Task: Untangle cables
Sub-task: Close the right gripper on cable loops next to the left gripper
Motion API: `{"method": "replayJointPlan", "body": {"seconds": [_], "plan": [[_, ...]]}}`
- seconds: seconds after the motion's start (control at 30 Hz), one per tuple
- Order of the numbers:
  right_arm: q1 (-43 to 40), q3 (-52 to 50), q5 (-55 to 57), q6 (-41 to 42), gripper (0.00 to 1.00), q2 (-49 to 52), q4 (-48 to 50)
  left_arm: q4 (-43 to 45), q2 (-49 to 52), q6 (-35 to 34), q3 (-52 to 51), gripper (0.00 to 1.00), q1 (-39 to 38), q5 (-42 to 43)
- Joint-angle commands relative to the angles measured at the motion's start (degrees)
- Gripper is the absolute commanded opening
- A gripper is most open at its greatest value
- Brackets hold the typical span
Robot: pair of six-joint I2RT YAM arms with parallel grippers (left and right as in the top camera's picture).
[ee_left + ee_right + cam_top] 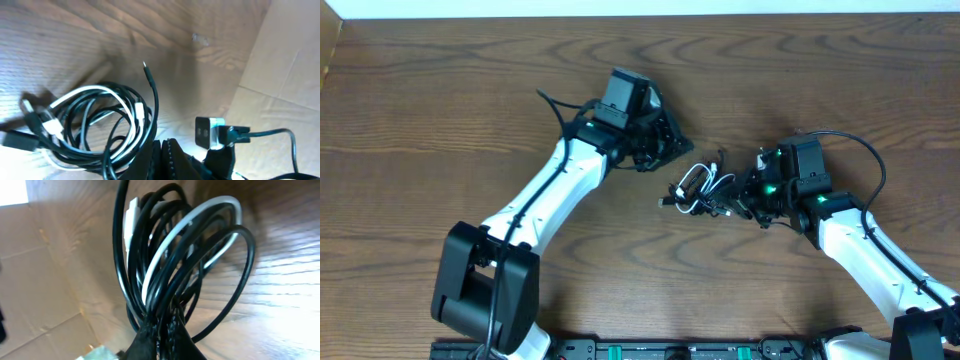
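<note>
The cables [700, 188] lie as one tangled bundle of black and white cords at the table's middle. My right gripper [742, 198] is shut on the bundle's right side. In the right wrist view the jaws [167, 330] pinch several black loops and the white cord [165, 255]. My left gripper [672, 145] is shut and empty, just up and left of the bundle. In the left wrist view its jaws [164, 150] are closed beside the bundle [95, 125]. A black plug end [145, 67] sticks up free. The white cord [100, 90] loops through the black ones.
The wooden table [470, 100] spreads all round. Cardboard [280, 75] stands behind it and also shows in the right wrist view [30, 255]. A black rail [670, 350] runs along the front edge. The right arm's wrist camera [207, 132] shows close by.
</note>
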Motion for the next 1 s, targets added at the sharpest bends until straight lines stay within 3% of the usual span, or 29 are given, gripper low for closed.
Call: {"method": "replayJointPlan", "body": {"seconds": [0.0, 0.4, 0.43, 0.53, 0.6, 0.8, 0.97], "plan": [[0.2, 0.6, 5.6, -3.6, 0.01, 0.1, -1.3, -1.1, -0.6, 3.3, 0.0, 0.07, 1.9, 2.8], [0.2, 0.6, 8.2, -3.6, 0.04, 0.1, 1.2, -4.2, -0.6, 3.9, 0.0, 0.07, 1.4, -2.9], [0.2, 0.6, 7.6, -3.6, 0.08, 0.1, 1.8, -4.5, -0.6, 4.0, 0.0, 0.07, 1.2, -3.1], [0.2, 0.6, 3.9, -3.6, 0.39, 0.1, 5.3, -5.3, -0.6, 6.2, 0.0, 0.07, 1.1, -3.1], [0.2, 0.6, 2.4, -3.6, 0.43, 0.1, 7.3, -6.1, -0.6, 7.5, 0.0, 0.07, 1.2, -3.1], [0.2, 0.6, -2.2, -0.1, 0.47, 0.1, 10.6, -6.4, -0.6, 9.1, 0.0, 0.08, 1.2, -3.1], [0.1, 0.6, -6.4, 5.7, 0.41, 0.1, 12.1, -6.4, -0.6, 9.1, 0.0, 0.07, 1.2, -3.1]]}}
